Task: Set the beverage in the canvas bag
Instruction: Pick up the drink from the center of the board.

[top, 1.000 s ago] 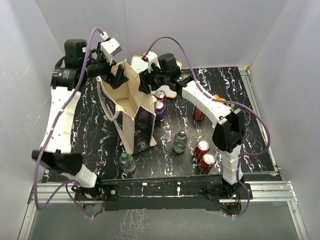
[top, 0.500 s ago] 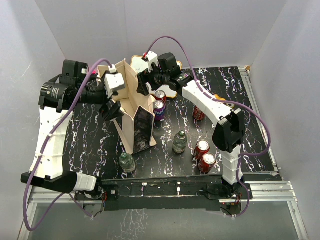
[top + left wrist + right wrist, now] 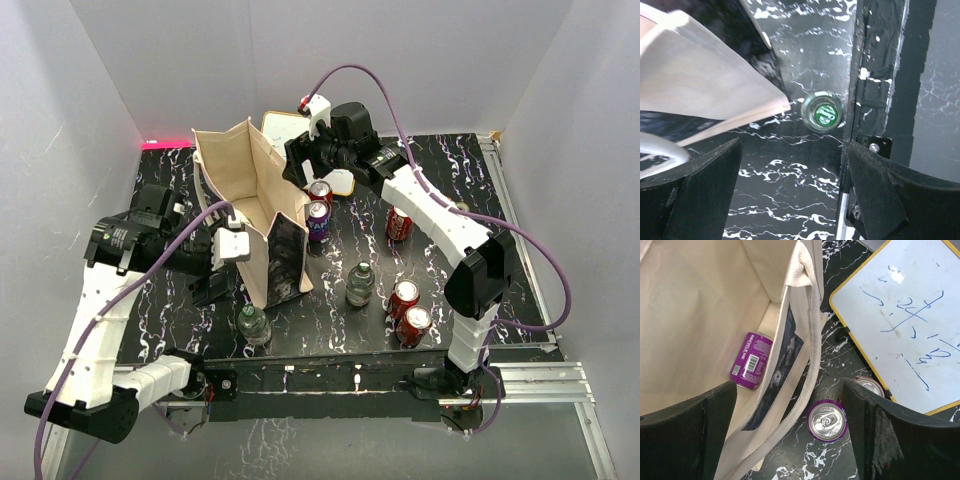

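1. I'm looking at a black marbled table (image 3: 480, 190).
2. Bag (image 3: 255, 215) stands left of centre.
3. Purple can (image 3: 319, 217) just beside it, red can (image 3: 320, 191) behind that.
4. Lone can (image 3: 399, 223) right; front cans (image 3: 404, 297) close together.
5. Left bottle (image 3: 254, 324), middle bottle (image 3: 360, 283), both upright.
6. Board (image 3: 283, 127) at the back.

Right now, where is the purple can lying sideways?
In the right wrist view, the purple metal can lies at the bottom of the beige canvas bag, left of centre.

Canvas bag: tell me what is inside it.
A purple drink can lies on its side on the floor of the beige cloth tote. The tote's own side wall covers part of that floor, so more could be hidden.
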Motion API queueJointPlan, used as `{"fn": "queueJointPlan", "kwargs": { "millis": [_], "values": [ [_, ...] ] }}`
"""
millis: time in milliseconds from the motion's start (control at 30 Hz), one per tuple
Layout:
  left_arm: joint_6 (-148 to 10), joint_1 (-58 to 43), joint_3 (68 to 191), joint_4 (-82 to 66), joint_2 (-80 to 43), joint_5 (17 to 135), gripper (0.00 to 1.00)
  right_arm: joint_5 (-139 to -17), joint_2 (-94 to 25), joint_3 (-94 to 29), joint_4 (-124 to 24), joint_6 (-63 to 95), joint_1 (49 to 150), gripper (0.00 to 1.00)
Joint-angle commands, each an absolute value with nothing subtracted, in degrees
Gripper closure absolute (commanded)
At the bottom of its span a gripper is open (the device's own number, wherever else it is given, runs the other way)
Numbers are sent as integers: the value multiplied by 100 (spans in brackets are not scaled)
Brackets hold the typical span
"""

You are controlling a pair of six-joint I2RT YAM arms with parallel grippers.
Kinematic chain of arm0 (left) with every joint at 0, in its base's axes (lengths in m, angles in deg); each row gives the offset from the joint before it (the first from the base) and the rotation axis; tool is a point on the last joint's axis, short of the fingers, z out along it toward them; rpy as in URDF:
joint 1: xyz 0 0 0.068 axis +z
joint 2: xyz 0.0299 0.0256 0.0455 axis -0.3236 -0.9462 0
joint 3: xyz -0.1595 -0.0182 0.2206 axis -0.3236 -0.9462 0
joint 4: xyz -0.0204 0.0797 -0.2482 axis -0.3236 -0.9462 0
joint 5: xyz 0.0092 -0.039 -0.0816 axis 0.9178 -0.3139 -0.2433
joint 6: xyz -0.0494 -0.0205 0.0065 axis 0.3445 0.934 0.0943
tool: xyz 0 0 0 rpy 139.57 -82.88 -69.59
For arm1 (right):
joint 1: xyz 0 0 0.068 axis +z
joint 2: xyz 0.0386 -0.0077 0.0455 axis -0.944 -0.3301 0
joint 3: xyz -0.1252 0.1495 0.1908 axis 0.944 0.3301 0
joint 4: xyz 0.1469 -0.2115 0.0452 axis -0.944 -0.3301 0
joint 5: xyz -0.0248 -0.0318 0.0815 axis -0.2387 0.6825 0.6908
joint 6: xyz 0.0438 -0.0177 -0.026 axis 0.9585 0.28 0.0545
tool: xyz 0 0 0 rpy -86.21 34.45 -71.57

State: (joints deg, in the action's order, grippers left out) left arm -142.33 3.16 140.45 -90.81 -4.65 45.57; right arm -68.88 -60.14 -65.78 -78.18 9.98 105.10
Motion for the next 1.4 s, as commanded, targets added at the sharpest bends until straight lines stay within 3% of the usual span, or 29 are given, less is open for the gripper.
{"fn": "queueJointPlan", "kwargs": {
  "millis": [0, 400, 767, 1367],
  "values": [
    [-14674, 280, 13477, -9190, -235, 4532, 17, -7135, -5739, -6404, -7529, 924, 10494, 10],
    [-14796, 91, 12481, -8838, -505, 4682, 20, -7227, -5654, -6177, -7525, 935, 10535, 10],
    [-13128, -1129, 11961, -7742, -640, 5492, 22, -7247, -5723, -6279, -7550, 961, 10580, 10],
    [-12673, -1509, 11739, -7630, -692, 5651, 46, -7275, -5673, -6151, -7503, 953, 10640, 10]
  ]
}}
